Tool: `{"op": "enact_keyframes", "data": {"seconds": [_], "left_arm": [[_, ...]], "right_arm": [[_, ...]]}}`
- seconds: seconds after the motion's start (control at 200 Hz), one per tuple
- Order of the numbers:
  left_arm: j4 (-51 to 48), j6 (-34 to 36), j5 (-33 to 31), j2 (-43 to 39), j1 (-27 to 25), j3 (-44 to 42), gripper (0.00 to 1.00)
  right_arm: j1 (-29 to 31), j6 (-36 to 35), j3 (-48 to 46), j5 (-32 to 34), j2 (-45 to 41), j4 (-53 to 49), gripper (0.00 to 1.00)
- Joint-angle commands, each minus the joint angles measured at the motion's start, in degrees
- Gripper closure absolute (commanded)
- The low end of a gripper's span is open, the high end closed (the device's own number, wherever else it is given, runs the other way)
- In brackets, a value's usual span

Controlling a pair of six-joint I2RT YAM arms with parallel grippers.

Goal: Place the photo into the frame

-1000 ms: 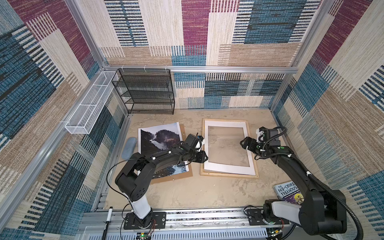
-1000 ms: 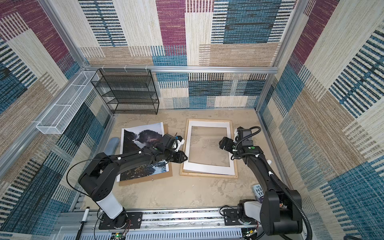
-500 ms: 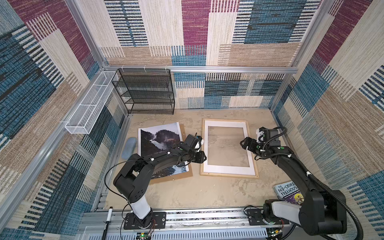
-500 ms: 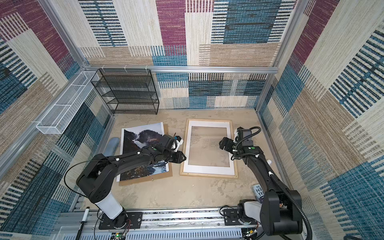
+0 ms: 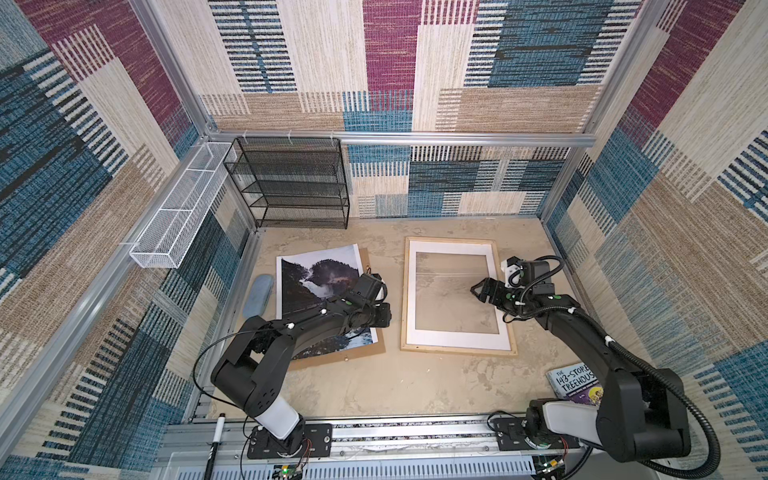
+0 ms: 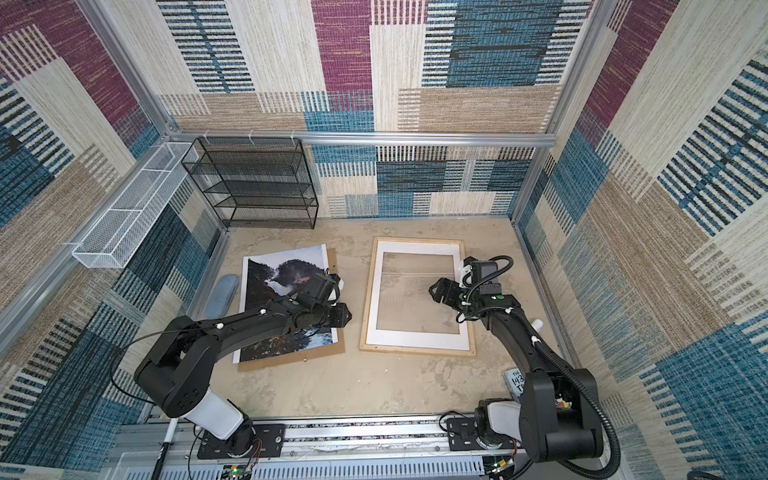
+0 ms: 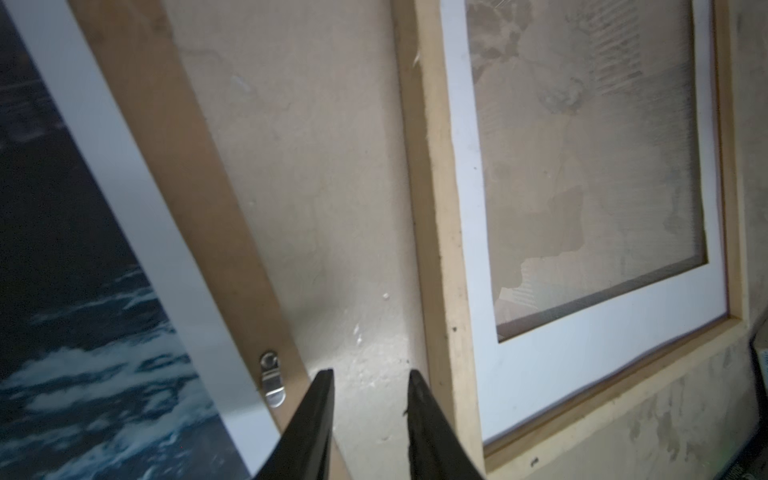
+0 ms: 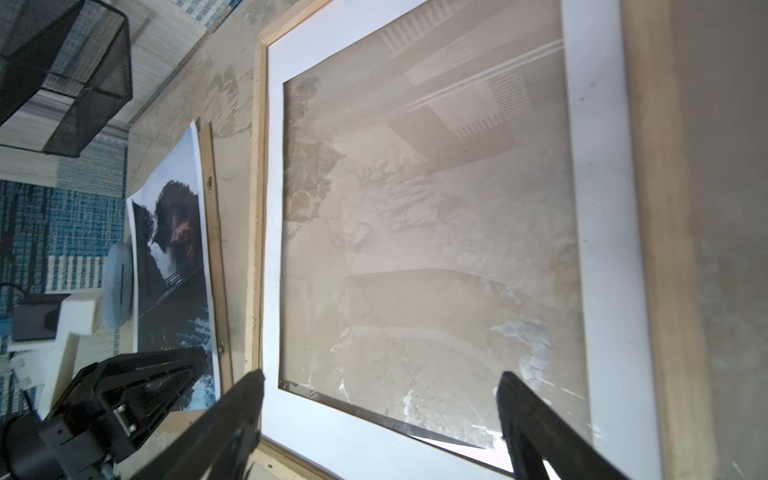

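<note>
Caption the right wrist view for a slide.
Open jaws over the frame and its white mat; the photo lies beside on the backing board.

Bright, even top views; dim, soft wrist views.

You see a black mesh rack [image 5: 291, 183] at the back wall, a white wire basket [image 5: 178, 216] on the left wall, a grey-blue case [image 5: 258, 296] left of the brown backing board [image 5: 332, 359], a Treehouse book [image 5: 575, 382] front right.
</note>
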Motion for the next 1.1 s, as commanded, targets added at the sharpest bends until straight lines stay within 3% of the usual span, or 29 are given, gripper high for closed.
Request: {"op": "enact_keyframes", "data": {"seconds": [0.0,0.225,0.496,0.866,1.092], "left_arm": [[0.87,-3.35,-1.15,-1.77,2.74,-2.25,0.66],[-3.13,-4.69,-4.12,-5.99,7.88,-5.14,0.66],[-12.47,-5.88,-13.25,-11.88,10.04,-6.22,0.65],[-14.15,-7.23,-13.15,-11.85,12.99,-8.97,0.65],[-13.68,-7.2,-11.8,-9.76,13.35,-9.23,0.66]], "right_arm": [[2.98,1.64,0.84,-1.66,1.25,4.65,0.11],[12.35,4.17,5.28,-0.84,8.97,9.46,0.13],[22.22,4.36,16.81,-1.23,22.62,11.47,0.16],[31.69,5.0,32.13,-5.55,40.34,12.71,0.18],[34.14,4.53,38.75,-9.37,47.89,11.67,0.21]]}}
